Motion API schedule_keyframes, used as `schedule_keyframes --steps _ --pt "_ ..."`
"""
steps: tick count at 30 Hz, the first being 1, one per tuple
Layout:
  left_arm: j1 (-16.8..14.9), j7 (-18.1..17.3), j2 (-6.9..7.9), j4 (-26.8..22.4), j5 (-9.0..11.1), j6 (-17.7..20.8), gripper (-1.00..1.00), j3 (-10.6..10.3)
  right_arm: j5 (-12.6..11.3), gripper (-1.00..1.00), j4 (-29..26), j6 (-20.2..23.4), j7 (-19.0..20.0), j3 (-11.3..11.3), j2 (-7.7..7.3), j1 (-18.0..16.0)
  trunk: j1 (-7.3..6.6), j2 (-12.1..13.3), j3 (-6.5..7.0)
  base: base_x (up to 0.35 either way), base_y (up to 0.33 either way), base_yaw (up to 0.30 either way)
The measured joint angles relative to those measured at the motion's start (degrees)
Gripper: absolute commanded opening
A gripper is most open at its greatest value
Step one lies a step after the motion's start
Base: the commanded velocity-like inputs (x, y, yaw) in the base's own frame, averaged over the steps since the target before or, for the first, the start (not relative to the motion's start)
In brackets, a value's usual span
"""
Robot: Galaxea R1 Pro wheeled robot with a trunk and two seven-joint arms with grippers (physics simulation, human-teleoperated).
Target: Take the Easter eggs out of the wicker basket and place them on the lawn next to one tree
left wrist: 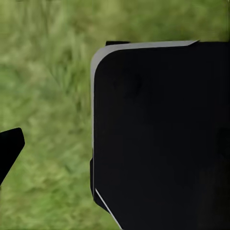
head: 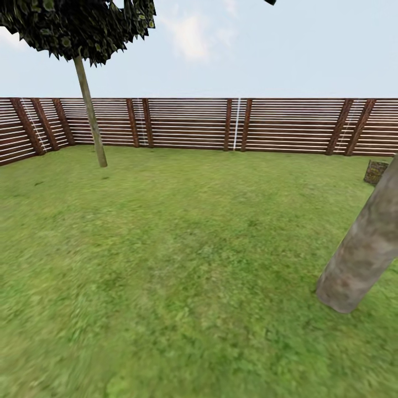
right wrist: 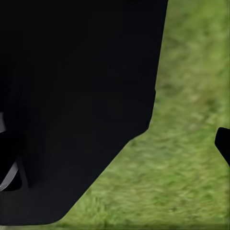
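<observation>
Green lawn [head: 182,265], brown slatted fence [head: 188,124]

No text, label, brand, number or sign can be read in any of the views. The slatted wooden fence [head: 188,122] at the far side of the lawn [head: 166,249] bears no lettering, nor do the thin tree trunk [head: 91,116] at far left, the thick trunk [head: 362,249] at near right, or the small brown object [head: 376,171] at far right. The black body panels in both wrist views are unmarked.
</observation>
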Motion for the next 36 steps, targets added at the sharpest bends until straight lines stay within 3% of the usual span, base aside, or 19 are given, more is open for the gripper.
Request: schedule_keyframes --steps 36 --pt "-0.01 0.01 0.07 0.07 0.19 -1.89 1.0 0.07 -0.37 1.0 -0.96 -0.06 0.0 -0.12 0.09 0.0 -7.91 14.45 6.47 0.0 0.0 0.0"
